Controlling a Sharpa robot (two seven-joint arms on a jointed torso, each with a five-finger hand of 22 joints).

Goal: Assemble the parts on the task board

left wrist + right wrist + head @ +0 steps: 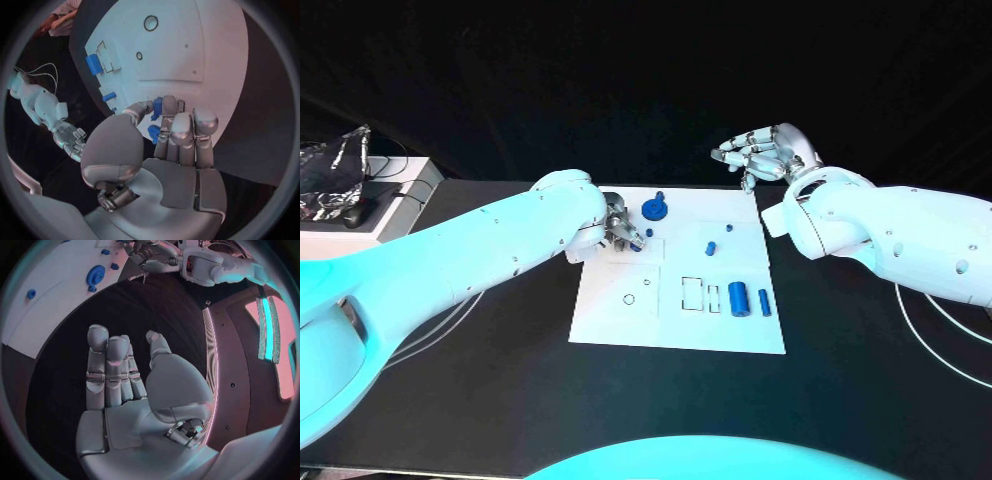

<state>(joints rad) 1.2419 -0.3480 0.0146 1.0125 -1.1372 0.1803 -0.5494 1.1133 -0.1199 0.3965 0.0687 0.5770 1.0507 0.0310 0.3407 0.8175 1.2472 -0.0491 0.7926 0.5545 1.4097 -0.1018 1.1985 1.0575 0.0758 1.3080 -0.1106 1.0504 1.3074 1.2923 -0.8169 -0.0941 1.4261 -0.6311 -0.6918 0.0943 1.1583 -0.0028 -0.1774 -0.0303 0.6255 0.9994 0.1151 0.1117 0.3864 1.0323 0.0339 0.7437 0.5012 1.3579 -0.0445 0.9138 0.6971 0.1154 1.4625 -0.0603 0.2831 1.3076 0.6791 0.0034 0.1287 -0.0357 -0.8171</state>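
A foil-wrapped bundle (336, 165) sits on a white box (387, 205) at the table's far left. The left hand (620, 228) is over the far-left part of the task board (678, 320), pinching a small blue part (157, 107) between thumb and fingertips. Just right of it lies a blue disc-shaped part (655, 208); further right, a small peg (711, 247), and near the right edge two blue cylinders (738, 297). The right hand (762, 153) hovers beyond the board's far-right corner, fingers partly curled, holding nothing.

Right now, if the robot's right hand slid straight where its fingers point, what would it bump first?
The right hand would likely meet the black table first, then the task board near the round blue part; depth is unclear.
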